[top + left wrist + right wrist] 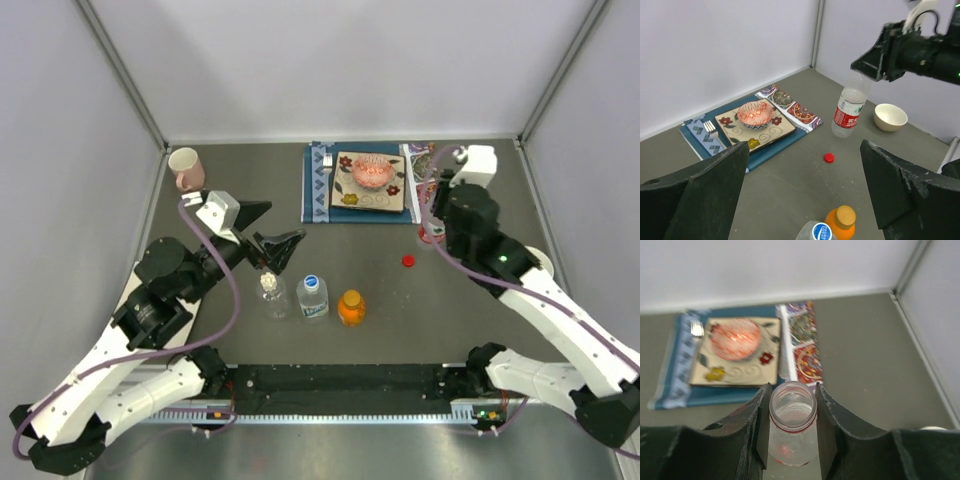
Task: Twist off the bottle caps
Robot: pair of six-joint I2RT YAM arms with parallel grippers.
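Three bottles stand in a row near the front: a plain clear bottle (273,297) with a white cap, a blue-white labelled bottle (312,298) with a blue cap (821,231), and a short orange bottle (351,308) with an orange cap (845,216). My left gripper (278,228) is open and empty, just above and behind the clear bottle. My right gripper (792,392) is shut on the open neck of the red-labelled bottle (791,432), which it holds upright above the table (846,112). The red cap (408,261) lies loose on the table to its left.
A blue placemat (318,195) with a patterned plate, a red bowl (371,172) and a fork lies at the back centre. A pink mug (186,168) stands at the back left. A white bowl (890,116) sits right of the red-labelled bottle. Walls enclose three sides.
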